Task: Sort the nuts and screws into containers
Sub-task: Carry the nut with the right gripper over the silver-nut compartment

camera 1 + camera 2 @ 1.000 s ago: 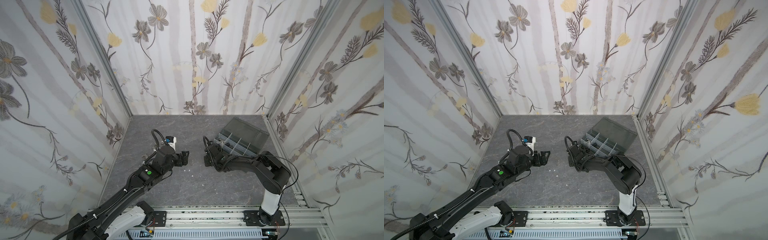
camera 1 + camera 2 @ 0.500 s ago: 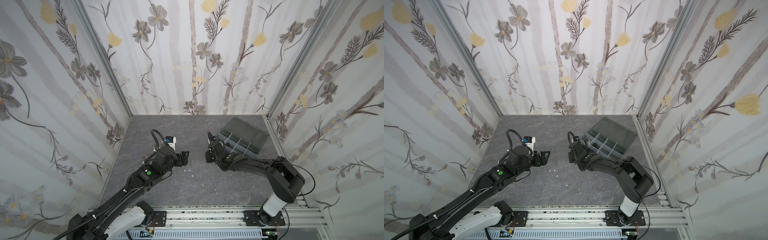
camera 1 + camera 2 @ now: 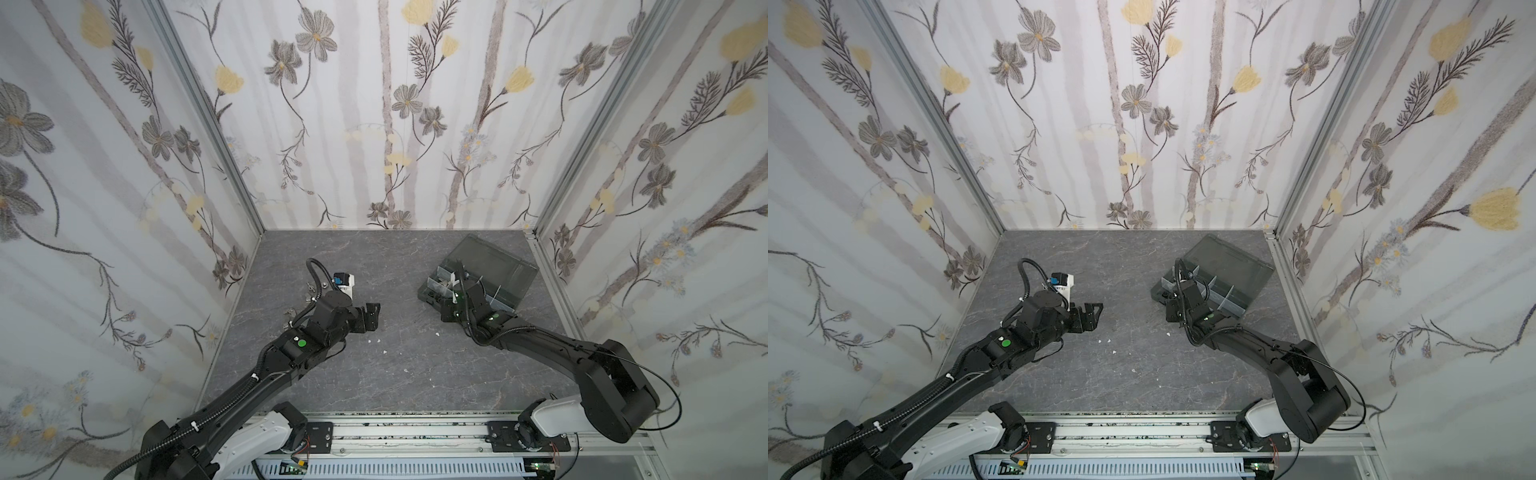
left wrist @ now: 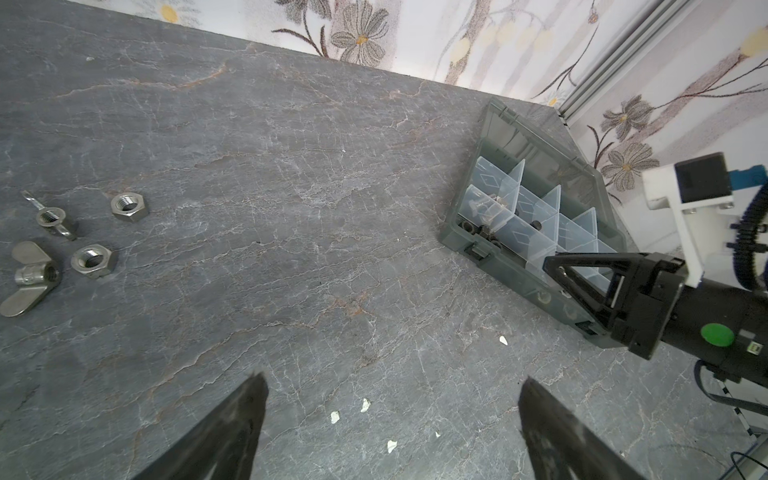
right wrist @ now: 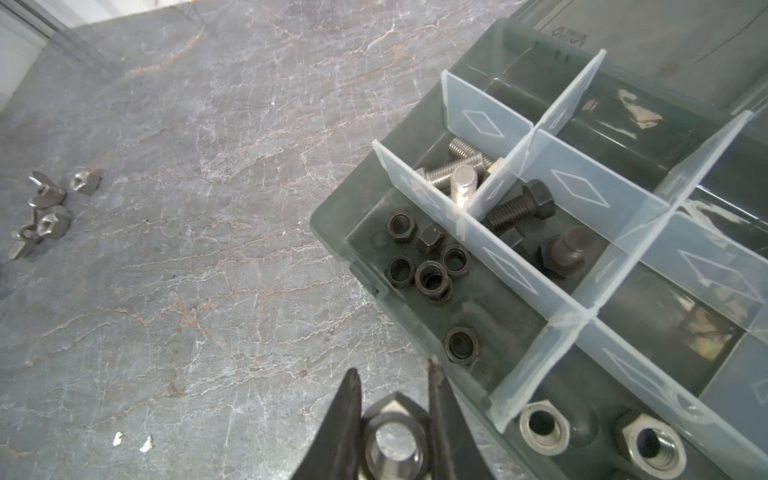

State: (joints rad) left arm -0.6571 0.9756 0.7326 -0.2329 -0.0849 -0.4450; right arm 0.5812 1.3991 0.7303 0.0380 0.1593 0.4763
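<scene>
**Right arm.** My right gripper (image 5: pixel 392 372) is clenched on a shiny silver hexagonal nut (image 5: pixel 392 442). The fingers bear on two opposite flats and the bore is in plain sight, so I rate the hold as square. The nut hangs just outside the near wall of the dark grey plastic organizer box (image 5: pixel 332 226), over the grey stone-patterned table (image 5: pixel 187 270) and not yet over any compartment.

**Box contents.**
- Corner compartment: small black hexagonal nuts (image 5: pixel 432 276).
- Behind it: silver threaded screws (image 5: pixel 461 170).
- Beside those: black hex-head screws (image 5: pixel 519 203).
- Next along the near wall from the black nuts: two large silver nuts (image 5: pixel 544 424). I judge this to be where my nut goes.

**Left arm.** My left gripper (image 4: pixel 392 380) is spread wide and empty above bare table. Well apart from it lie two loose silver hex nuts (image 4: pixel 129 208) and two silver wing nuts (image 4: pixel 29 278), all unsorted.

**Step in hand:** depositing the held nut.

**Recommendations.**
- Lift enough to clear the wall.
- Cross past the pale translucent divider (image 5: pixel 536 361) that separates black nuts from silver.
- Stop over the middle of the silver-nut compartment.
- Lower before letting go, because a nut dropped from height may bounce across a divider.
- Open only when the fingertips stand clear of the divider's edge.

**Risk:** letting go too early would put the nut among the black ones or onto the table.
</scene>
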